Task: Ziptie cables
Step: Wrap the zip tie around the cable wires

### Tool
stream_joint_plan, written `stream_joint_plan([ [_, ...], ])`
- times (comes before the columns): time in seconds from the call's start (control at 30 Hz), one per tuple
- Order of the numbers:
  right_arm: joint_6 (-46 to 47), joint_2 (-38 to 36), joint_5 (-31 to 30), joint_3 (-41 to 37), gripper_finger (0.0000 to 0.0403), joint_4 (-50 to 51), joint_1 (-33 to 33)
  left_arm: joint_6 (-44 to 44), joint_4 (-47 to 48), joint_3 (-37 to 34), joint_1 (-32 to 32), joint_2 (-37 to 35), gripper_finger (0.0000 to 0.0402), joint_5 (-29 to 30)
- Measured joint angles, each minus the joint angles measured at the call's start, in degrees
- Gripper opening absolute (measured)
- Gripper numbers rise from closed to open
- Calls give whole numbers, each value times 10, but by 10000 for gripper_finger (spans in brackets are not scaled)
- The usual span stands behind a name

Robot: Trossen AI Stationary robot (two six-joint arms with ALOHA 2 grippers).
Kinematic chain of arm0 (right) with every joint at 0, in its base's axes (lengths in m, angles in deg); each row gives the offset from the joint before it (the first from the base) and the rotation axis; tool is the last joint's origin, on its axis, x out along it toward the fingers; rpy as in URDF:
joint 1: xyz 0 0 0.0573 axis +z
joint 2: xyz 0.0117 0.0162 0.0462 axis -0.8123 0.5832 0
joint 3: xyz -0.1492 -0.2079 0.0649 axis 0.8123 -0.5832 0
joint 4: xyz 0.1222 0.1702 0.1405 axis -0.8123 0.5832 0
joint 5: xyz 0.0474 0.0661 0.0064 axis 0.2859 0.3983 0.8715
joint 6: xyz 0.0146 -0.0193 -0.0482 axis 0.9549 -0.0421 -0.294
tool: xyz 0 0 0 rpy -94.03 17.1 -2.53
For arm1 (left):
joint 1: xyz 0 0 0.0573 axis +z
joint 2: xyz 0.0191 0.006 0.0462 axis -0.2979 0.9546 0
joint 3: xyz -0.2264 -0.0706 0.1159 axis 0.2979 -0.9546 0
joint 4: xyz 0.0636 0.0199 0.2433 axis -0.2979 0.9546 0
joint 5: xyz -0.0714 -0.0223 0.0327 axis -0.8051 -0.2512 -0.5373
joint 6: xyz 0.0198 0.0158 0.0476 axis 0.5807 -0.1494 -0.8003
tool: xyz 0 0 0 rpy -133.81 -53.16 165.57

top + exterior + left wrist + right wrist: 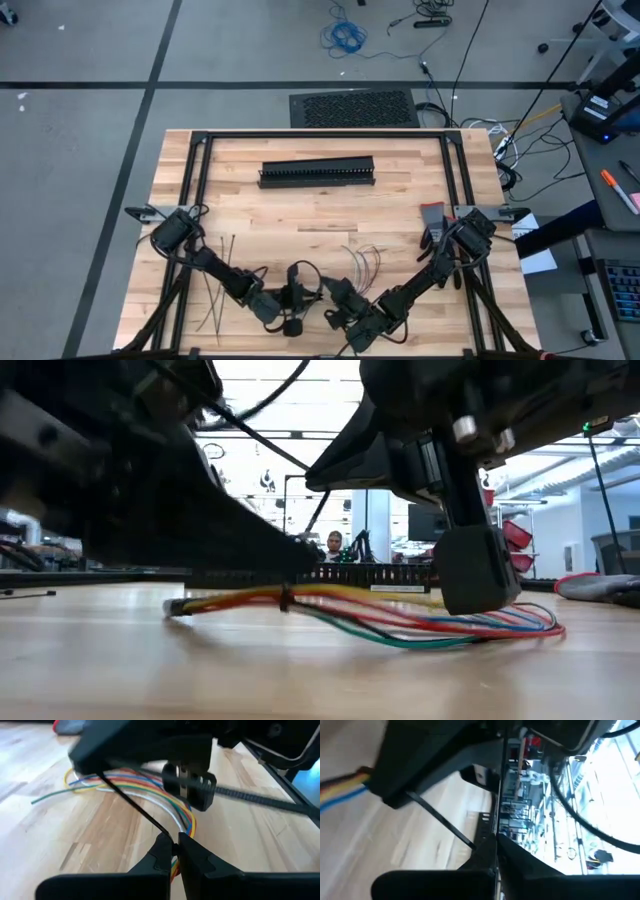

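Observation:
The cables are a loose bundle of red, yellow, blue, green and white wires lying on the wooden table. In the low view a thin dark ziptie goes around the cables. Both grippers meet near the table's near edge: my left gripper and my right gripper. Each is shut on the same dark ziptie strip, which runs straight between them above the cables. Several spare zipties lie flat on the table under the left arm. My left gripper pinches one end of the ziptie strip between its two fingertips, right above the bundle; the coloured wires run on under the fingers. My right gripper pinches the other end of the strip between its fingertips. The strip runs straight from there toward the left gripper, held above the table.
A long black slotted duct lies across the far middle of the table. A red and grey object sits by the right arm's base. Black frame rails run along the table's left, right and far sides. A person shows far behind in the low view.

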Motion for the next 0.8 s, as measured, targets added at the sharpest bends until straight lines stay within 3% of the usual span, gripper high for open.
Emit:
stream_joint_plan([
  [0.33,-24,2,-28,3,0,-5,-2,30,-63,0,6,60,22,-1],
  [0.8,-39,1,-49,5,0,-27,-3,30,-63,0,6,63,22,-5],
])
